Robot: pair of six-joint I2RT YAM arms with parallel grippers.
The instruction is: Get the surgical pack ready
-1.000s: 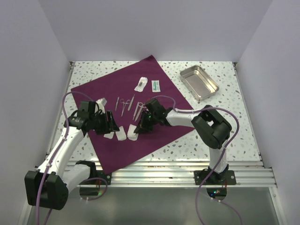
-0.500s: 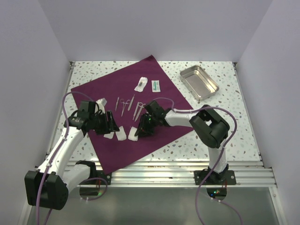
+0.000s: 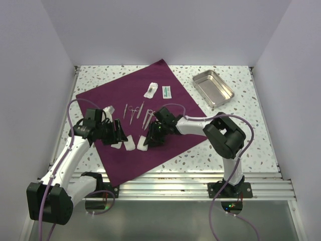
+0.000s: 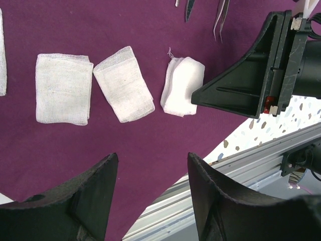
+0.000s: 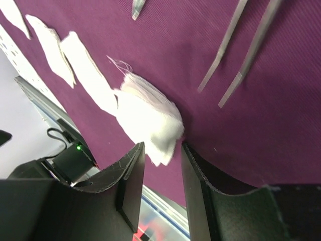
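Surgical pack (image 3: 115,95) is being supported flat by the counter (image 3: 251,130). Left claw (image 4: 153,160) and right claw (image 5: 161,148) are being held apart.

Counting as I go: one purple drape (image 3: 165,108). Gauze squares (image 4: 124,84) next: one, two, three, four, that's four. White packets (image 3: 150,89): two of them. Steel tray (image 3: 213,88): just one. Slim steel instruments (image 3: 131,111): I make out at least four, but they're so thin from above that I can't settle the exact number. And my own hardware: left gripper (image 4: 152,165), right gripper (image 5: 161,150), so two grippers, two fingers on each, four fingers in all.
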